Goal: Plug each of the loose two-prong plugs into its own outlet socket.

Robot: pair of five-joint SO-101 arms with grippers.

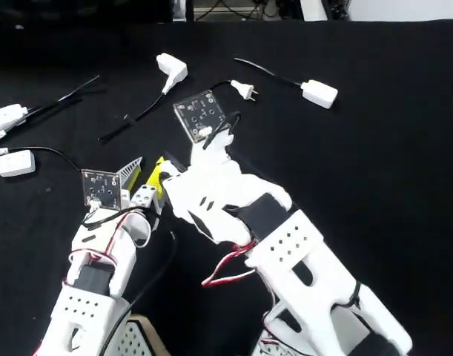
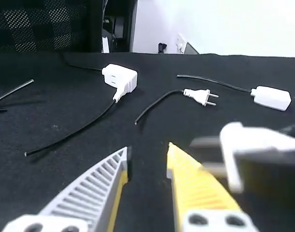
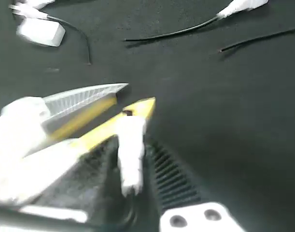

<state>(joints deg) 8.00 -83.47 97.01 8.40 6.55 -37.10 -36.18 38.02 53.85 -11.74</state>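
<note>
My right gripper (image 3: 137, 150) is shut on a white two-prong plug (image 3: 130, 159), held just beside the left gripper's yellow finger (image 3: 113, 121). In the left wrist view that plug (image 2: 239, 145) hangs close by, prongs pointing across the yellow finger (image 2: 195, 188). My left gripper (image 2: 147, 154) stands open over the black table with nothing between its grey and yellow fingers; from above it (image 1: 148, 169) sits left of the right gripper (image 1: 169, 180). A loose two-prong plug (image 1: 246, 90) (image 2: 200, 95) lies farther back. White outlet sockets lie at the back (image 1: 172, 68) (image 2: 120, 77) and back right (image 1: 319, 93) (image 2: 270, 96).
More white sockets with cables lie at the table's left edge (image 1: 7, 116) (image 1: 15, 163), one in the right wrist view (image 3: 41, 31). Loose black cable ends (image 1: 130, 122) trail across the back left. The table's far edge runs behind them.
</note>
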